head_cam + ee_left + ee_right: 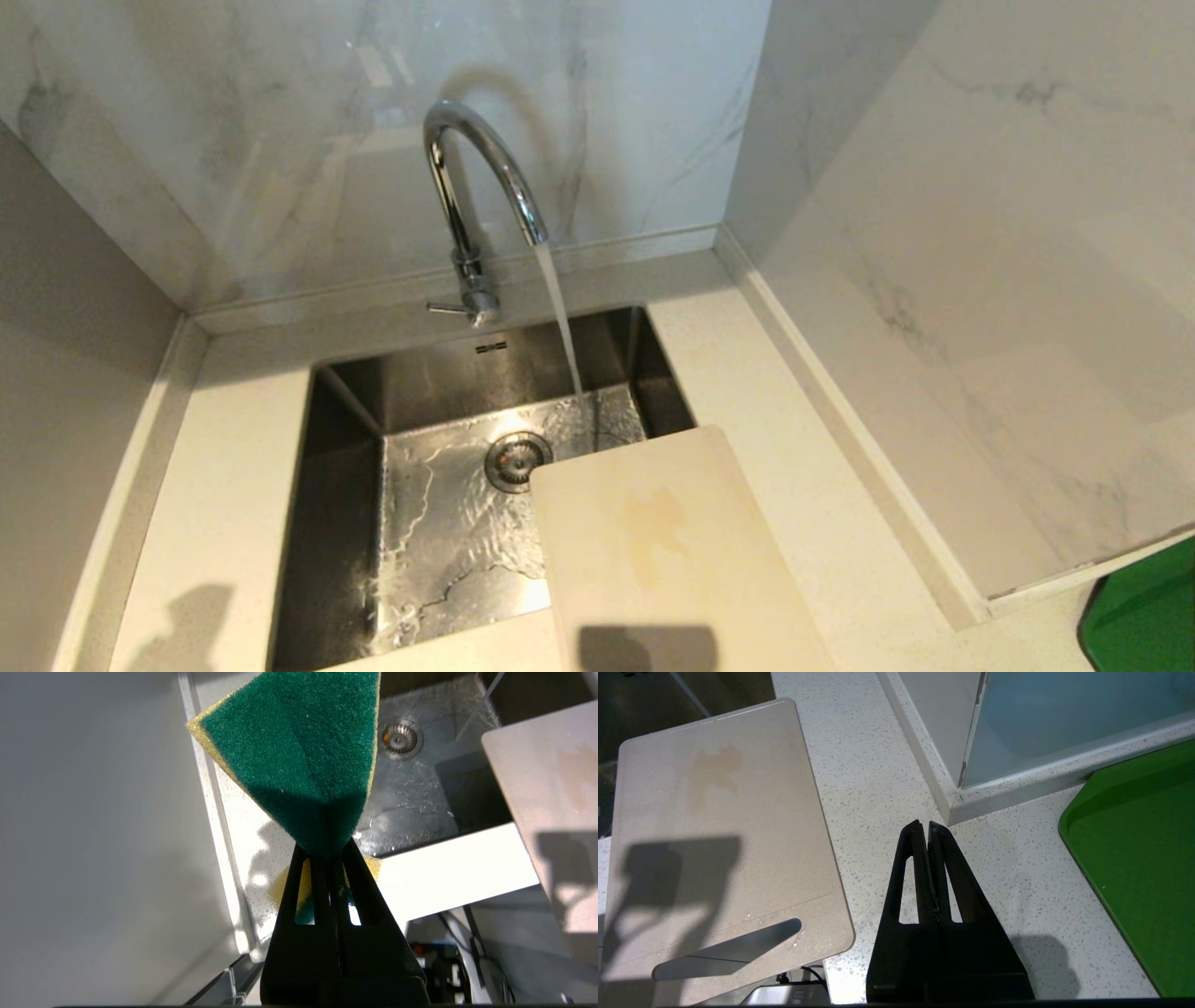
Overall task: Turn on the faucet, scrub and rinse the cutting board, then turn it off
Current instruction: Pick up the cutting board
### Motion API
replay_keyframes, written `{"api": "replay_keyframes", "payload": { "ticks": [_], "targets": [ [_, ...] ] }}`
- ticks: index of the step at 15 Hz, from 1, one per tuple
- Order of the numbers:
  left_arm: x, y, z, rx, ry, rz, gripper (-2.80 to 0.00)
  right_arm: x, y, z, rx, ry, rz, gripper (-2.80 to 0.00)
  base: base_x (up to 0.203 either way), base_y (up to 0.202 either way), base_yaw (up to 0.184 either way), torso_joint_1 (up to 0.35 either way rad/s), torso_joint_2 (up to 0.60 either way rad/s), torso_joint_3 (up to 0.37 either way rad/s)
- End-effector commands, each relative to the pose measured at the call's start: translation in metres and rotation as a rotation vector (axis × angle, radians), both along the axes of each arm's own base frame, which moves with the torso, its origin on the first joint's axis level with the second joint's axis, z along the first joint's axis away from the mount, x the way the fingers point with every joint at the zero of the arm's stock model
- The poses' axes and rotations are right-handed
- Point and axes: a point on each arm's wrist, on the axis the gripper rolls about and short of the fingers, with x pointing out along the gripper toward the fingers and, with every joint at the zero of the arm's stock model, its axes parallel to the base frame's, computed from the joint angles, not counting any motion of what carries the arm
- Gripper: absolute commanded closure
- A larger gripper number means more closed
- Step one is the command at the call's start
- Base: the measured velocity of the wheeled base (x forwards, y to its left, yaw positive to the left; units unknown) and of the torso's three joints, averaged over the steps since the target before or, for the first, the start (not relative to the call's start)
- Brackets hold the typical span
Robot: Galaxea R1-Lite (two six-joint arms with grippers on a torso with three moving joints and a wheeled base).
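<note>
Holding the sponge (299, 760) pinched tight, left gripper (329, 851) hangs over the counter's left side, ready to scrub. Faucet (471, 177) runs into sink (341, 411). Cutting board (667, 551) overhangs the basin's right edge, stain up. Right gripper (928, 828) closed, empty, parked beside it.

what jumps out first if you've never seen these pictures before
Water pours from the faucet at the back of the steel sink and ripples over its floor. The stained cutting board lies at the sink's front right corner, partly overhanging the basin. The left gripper, out of the head view, pinches a green-and-yellow sponge above the sink's left rim, while the right gripper is shut and empty over the counter right of the board.
</note>
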Motion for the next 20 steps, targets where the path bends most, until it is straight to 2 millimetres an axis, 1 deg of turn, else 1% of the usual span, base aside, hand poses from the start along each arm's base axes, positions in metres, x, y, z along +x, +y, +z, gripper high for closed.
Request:
{"api": "replay_keyframes", "payload": {
  "ticks": [1, 4, 7, 10, 12, 15, 17, 20],
  "targets": [
    [-0.022, -0.001, -0.011, 0.002, -0.064, 0.001, 0.0, 0.0, 0.0, 0.0, 0.0, 0.0, -0.001, 0.0, 0.0, 0.0, 0.0, 0.0, 0.0, 0.0],
    [-0.033, -0.002, -0.029, 0.003, -0.088, -0.002, 0.0, 0.0, 0.0, 0.0, 0.0, 0.001, -0.001, 0.0, 0.0, 0.0, 0.0, 0.0, 0.0, 0.0],
    [-0.038, -0.002, -0.048, 0.003, -0.087, -0.002, 0.0, 0.0, 0.0, 0.0, 0.0, 0.0, 0.0, 0.0, 0.0, 0.0, 0.0, 0.0, 0.0, 0.0],
    [-0.044, -0.002, -0.072, 0.007, -0.087, -0.001, 0.0, 0.0, 0.0, 0.0, 0.0, 0.001, 0.0, 0.0, 0.0, 0.0, 0.0, 0.0, 0.0, 0.0],
    [-0.039, -0.002, -0.081, 0.002, -0.082, 0.006, 0.0, 0.0, 0.0, 0.0, 0.0, 0.0, -0.001, 0.0, 0.0, 0.0, 0.0, 0.0, 0.0, 0.0],
    [-0.025, -0.001, -0.091, 0.003, -0.179, 0.001, 0.0, 0.0, 0.0, 0.0, 0.0, 0.0, 0.0, 0.0, 0.0, 0.0, 0.0, 0.0, 0.0, 0.0],
    [-0.017, 0.0, -0.108, 0.02, -0.222, -0.013, 0.0, 0.0, 0.0, 0.0, 0.0, 0.001, 0.0, 0.0, 0.0, 0.0, 0.0, 0.0, 0.0, 0.0],
    [-0.013, 0.001, -0.133, 0.044, -0.253, -0.033, 0.0, 0.0, 0.0, 0.0, 0.0, -0.001, -0.001, 0.0, 0.0, 0.0, 0.0, 0.0, 0.0, 0.0]
  ]
}}
